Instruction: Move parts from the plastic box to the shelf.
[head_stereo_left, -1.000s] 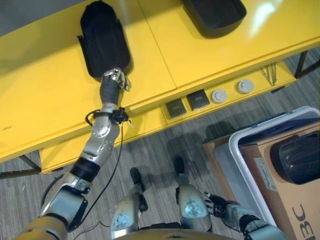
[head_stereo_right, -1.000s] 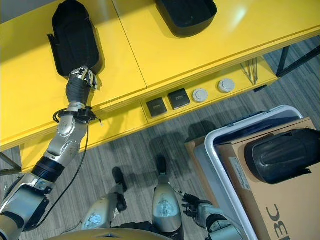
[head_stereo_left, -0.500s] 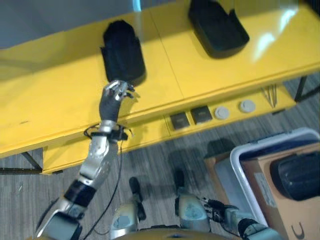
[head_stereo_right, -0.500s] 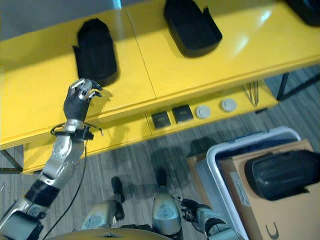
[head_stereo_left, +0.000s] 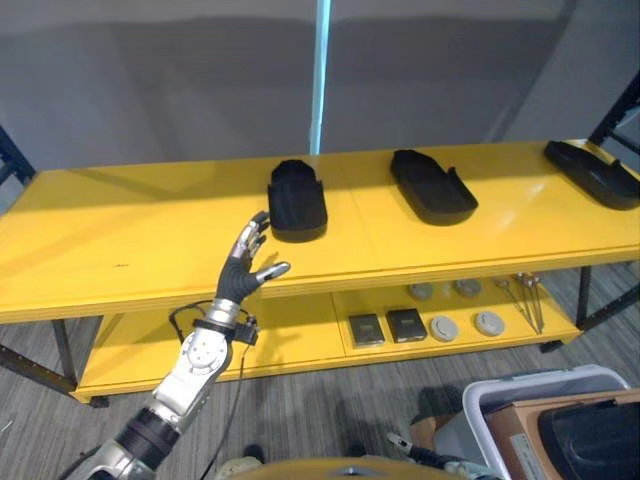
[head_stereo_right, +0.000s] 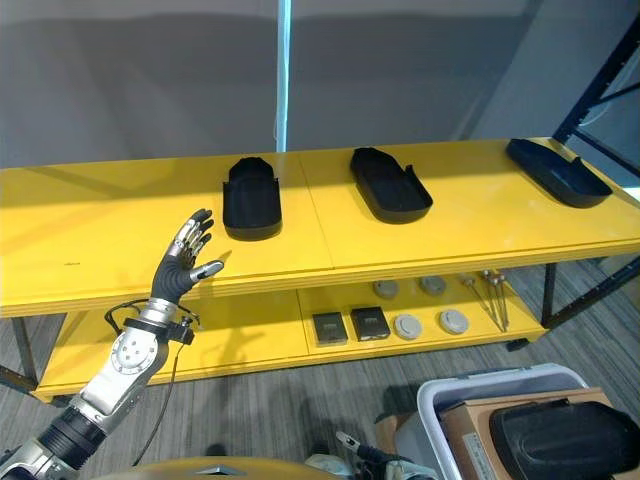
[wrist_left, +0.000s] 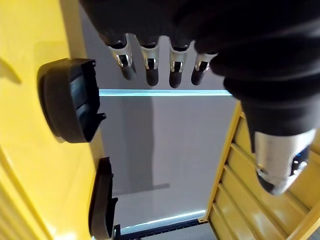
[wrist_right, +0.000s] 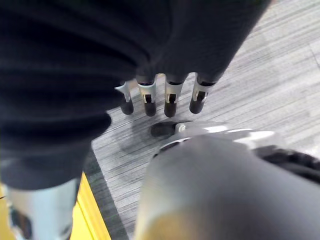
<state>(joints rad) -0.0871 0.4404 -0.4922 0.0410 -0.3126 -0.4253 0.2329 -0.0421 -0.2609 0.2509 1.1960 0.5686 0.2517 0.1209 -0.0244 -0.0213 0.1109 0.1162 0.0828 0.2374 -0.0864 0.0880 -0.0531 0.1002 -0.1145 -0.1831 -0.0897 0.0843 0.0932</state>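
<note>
A black moulded part (head_stereo_left: 297, 198) lies on the top board of the yellow shelf (head_stereo_left: 120, 240). My left hand (head_stereo_left: 245, 262) hovers just in front of it, off the part, open with straight fingers and nothing in it. In the left wrist view its fingers (wrist_left: 150, 65) point past the same part (wrist_left: 70, 100). Two more black parts (head_stereo_left: 432, 185) (head_stereo_left: 595, 172) lie further right on the shelf. The white plastic box (head_stereo_right: 470, 385) stands on the floor at lower right, with another black part (head_stereo_right: 560, 440) resting on a cardboard box inside. My right hand (wrist_right: 160, 100) hangs open over the floor.
The shelf's lower board holds two dark square pieces (head_stereo_left: 387, 326), several grey round discs (head_stereo_left: 465, 325) and thin metal tools (head_stereo_left: 525, 290). A grey wall with a light-blue vertical strip (head_stereo_left: 320, 80) stands behind the shelf. A dark rack post (head_stereo_right: 600, 70) rises at the right.
The camera has tilted up, so the whole shelf now shows. My left hand has come off the black part, drawn back toward me and straightened its fingers.
</note>
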